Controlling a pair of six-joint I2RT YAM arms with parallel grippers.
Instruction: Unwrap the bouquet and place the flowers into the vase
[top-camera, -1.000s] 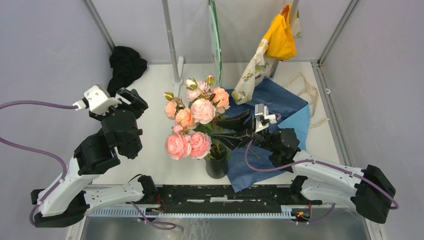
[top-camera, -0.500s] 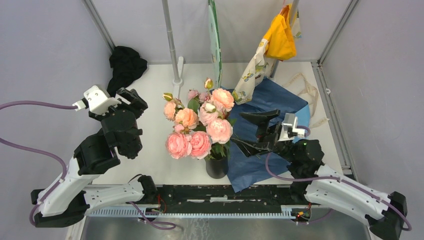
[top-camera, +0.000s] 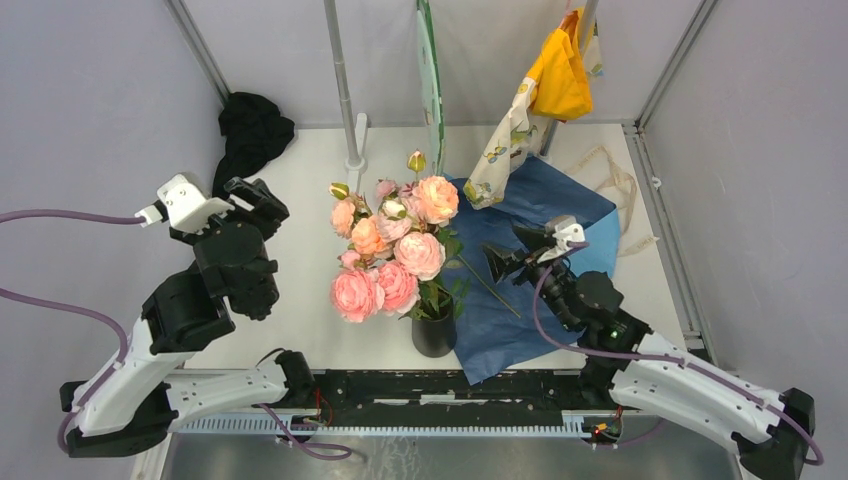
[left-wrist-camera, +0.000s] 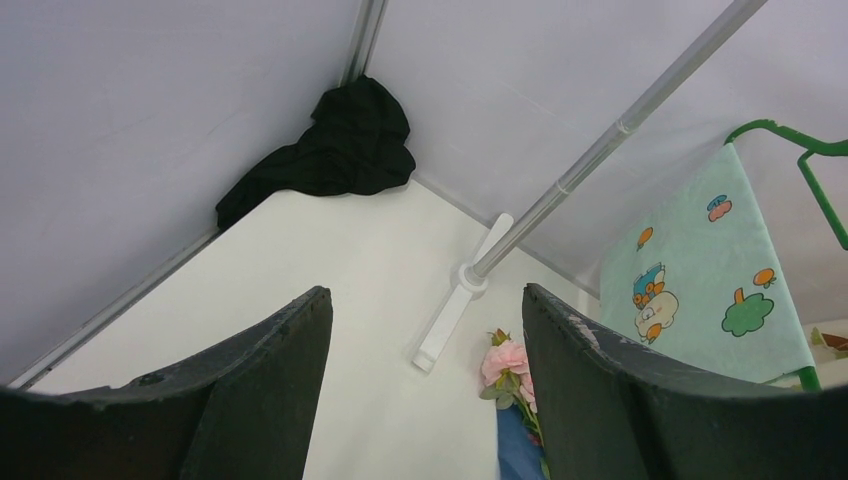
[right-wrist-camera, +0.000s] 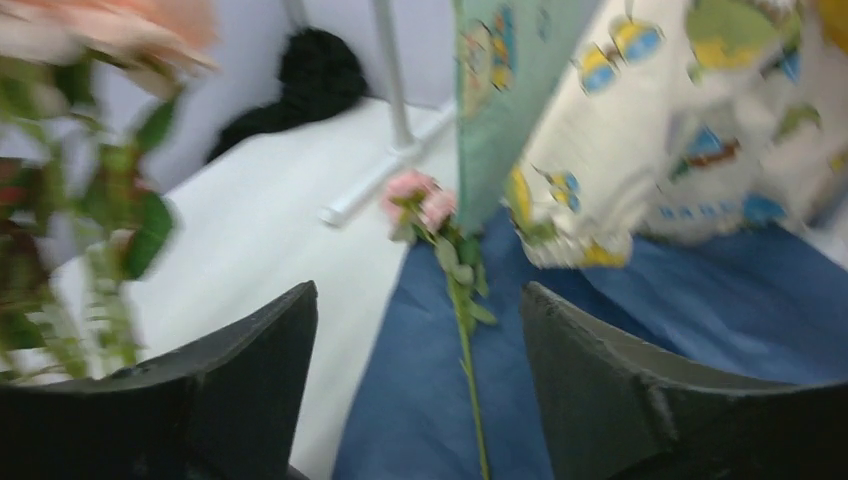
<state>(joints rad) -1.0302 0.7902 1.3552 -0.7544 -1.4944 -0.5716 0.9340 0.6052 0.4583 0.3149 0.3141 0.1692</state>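
Note:
The black vase (top-camera: 434, 332) stands near the table's front edge, with a bunch of pink and peach flowers (top-camera: 395, 245) upright in it. The unwrapped bouquet paper (top-camera: 545, 200) lies flat, dark blue over light blue, to the right of the vase. One loose rose lies on that paper, its stem (top-camera: 490, 290) running along the sheet, and its head (right-wrist-camera: 415, 190) and stem also show in the right wrist view. My right gripper (top-camera: 510, 250) (right-wrist-camera: 415, 295) hovers open and empty above this stem. My left gripper (top-camera: 252, 195) (left-wrist-camera: 425, 300) is raised at the left, open and empty.
A black cloth heap (top-camera: 255, 125) fills the back left corner. A metal pole on a white foot (top-camera: 352, 150) stands at the back. A pale green patterned cloth (top-camera: 430, 80) and yellow and white cloths (top-camera: 550, 85) hang behind. A cream ribbon (top-camera: 615, 180) lies back right.
My right gripper opened off the flowers at the vase and drew back to the right, uncovering the loose stem on the paper. The bunch shifted slightly in the vase. The left arm barely moved.

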